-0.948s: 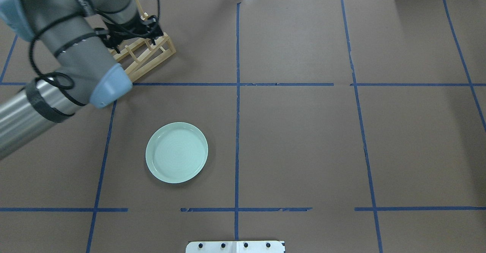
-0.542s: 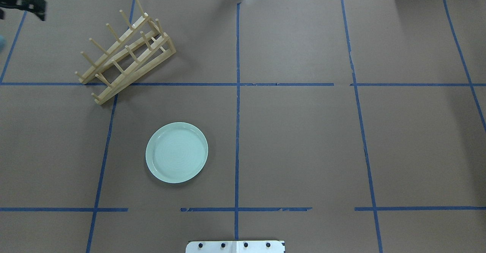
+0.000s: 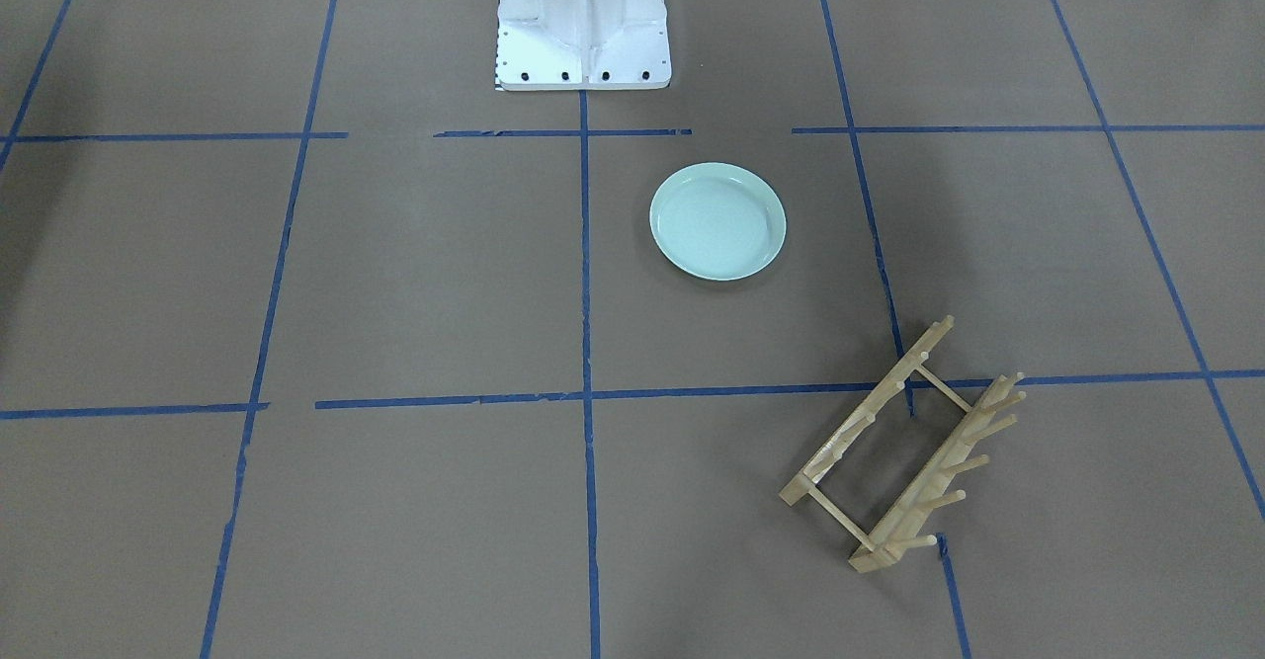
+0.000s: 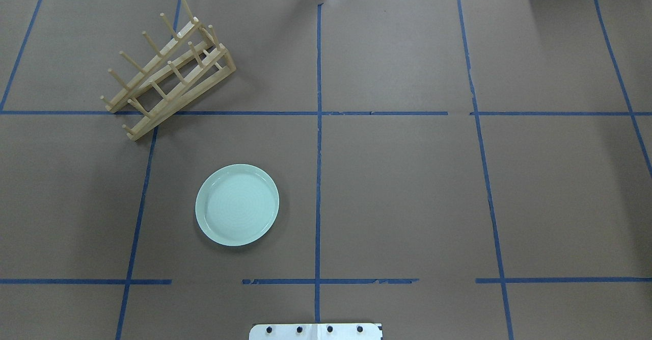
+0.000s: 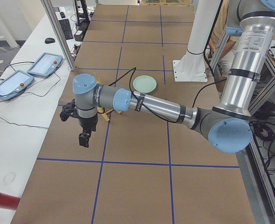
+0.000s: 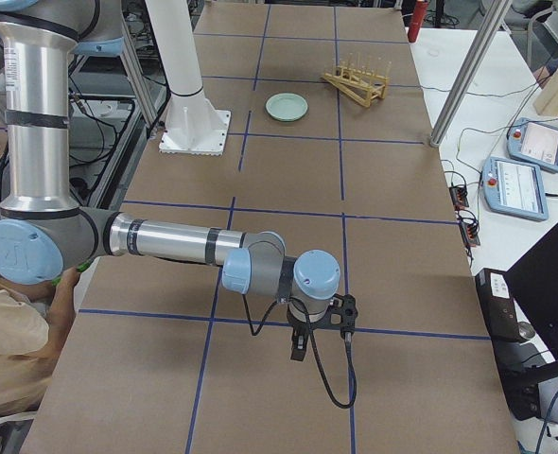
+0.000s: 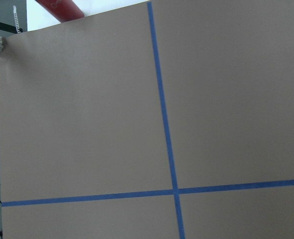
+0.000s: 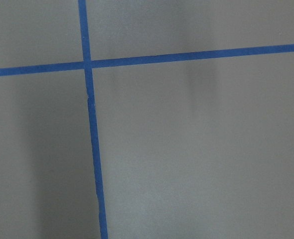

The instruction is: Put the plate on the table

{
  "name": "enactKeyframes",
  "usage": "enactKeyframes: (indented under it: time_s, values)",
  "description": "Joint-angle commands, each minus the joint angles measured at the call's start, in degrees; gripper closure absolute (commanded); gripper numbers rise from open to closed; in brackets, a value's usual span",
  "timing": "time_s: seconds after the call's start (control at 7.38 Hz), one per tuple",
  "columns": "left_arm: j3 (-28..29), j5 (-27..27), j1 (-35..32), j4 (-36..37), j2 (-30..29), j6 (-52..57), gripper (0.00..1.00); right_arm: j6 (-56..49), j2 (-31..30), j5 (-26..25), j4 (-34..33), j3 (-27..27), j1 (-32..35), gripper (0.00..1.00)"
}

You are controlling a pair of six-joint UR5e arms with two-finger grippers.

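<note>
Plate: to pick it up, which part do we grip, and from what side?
The plate lies flat, face up on the table, so its edge offers nothing from the side. Likely best: pinch the raised rim from straight above, one finger inside, one outside. The rack stands apart, so the whole rim is free.

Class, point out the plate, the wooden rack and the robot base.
plate (image 4: pixel 237 205), overhead view, centre of its well.
wooden rack (image 3: pixel 865 412), front-facing view, rail nearer the plate.
robot base (image 3: pixel 553 46), front-facing view, white foot plate.

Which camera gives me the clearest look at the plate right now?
Overhead exterior: the plate is largest, seen straight down, flat on the table. Front-facing shows it smaller; both side views tiny; wrist cameras show only table.
</note>
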Motion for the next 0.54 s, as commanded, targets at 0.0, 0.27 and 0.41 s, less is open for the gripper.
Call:
enactKeyframes:
  time_s: [0.0, 0.27, 0.41]
  values:
    - [-5.1, -10.5, -0.7, 0.0, 10.6, 0.8, 0.00, 0.0, 0.1, 0.0, 0.0, 0.0, 0.0, 0.00]
    - [-4.5, -9.9, -0.6, 0.1, 13.1, 0.9, 0.00, 0.0, 0.0, 0.0, 0.0, 0.0, 0.0, 0.00]
    - [-4.4, -9.6, -0.4, 0.1, 13.3, 0.9, 0.00, 0.0, 0.1, 0.0, 0.0, 0.0, 0.0, 0.00]
